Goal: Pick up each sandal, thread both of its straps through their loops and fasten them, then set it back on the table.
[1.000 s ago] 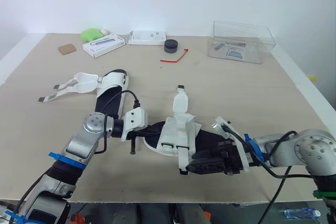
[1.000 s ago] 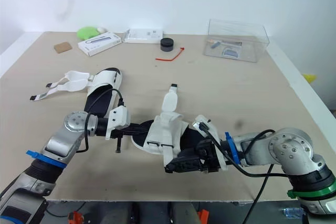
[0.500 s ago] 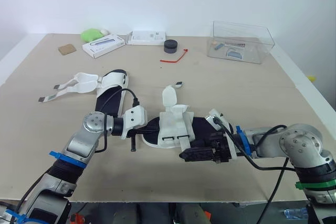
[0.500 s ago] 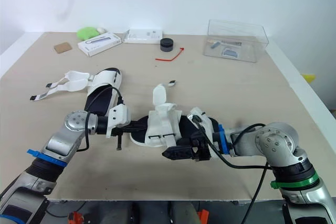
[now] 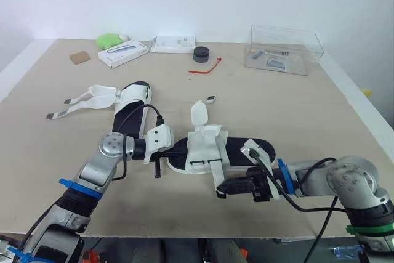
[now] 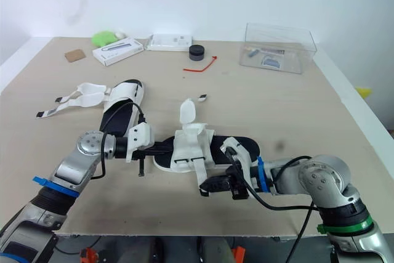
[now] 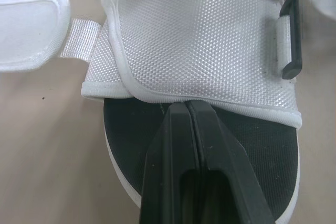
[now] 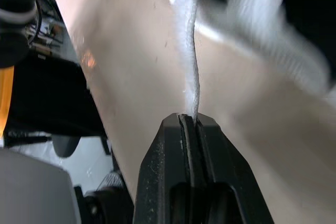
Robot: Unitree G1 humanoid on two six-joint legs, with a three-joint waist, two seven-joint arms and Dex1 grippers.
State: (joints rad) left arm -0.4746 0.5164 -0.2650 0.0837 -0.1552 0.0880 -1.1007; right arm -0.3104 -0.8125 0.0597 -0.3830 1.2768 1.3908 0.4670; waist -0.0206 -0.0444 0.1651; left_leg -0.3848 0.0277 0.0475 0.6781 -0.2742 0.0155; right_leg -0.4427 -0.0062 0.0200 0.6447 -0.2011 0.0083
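A sandal (image 5: 237, 150) with a black sole and a white upper (image 5: 203, 146) lies flat mid-table. My left gripper (image 5: 177, 148) reaches in from the toe side. Its fingers are shut at the hem of the upper (image 7: 199, 40), over the black insole (image 7: 247, 145). My right gripper (image 5: 223, 189) sits in front of the sandal, shut on a thin white strap (image 8: 191, 77) that runs from the upper down into its fingertips. A second sandal (image 5: 130, 108) lies farther left, with its white straps (image 5: 86, 99) spread out loose on the table.
At the back stand a clear plastic box (image 5: 284, 48), two white boxes (image 5: 122, 52) (image 5: 172, 44), a black round object (image 5: 201, 54), a red tie (image 5: 206, 67), a green object (image 5: 108, 40) and a brown square (image 5: 79, 57). The table's front edge (image 5: 184, 237) is close behind my right gripper.
The sandal came down from a tilted, raised pose to lie flat. My right gripper came down in front of the sandal and closed on the strap.
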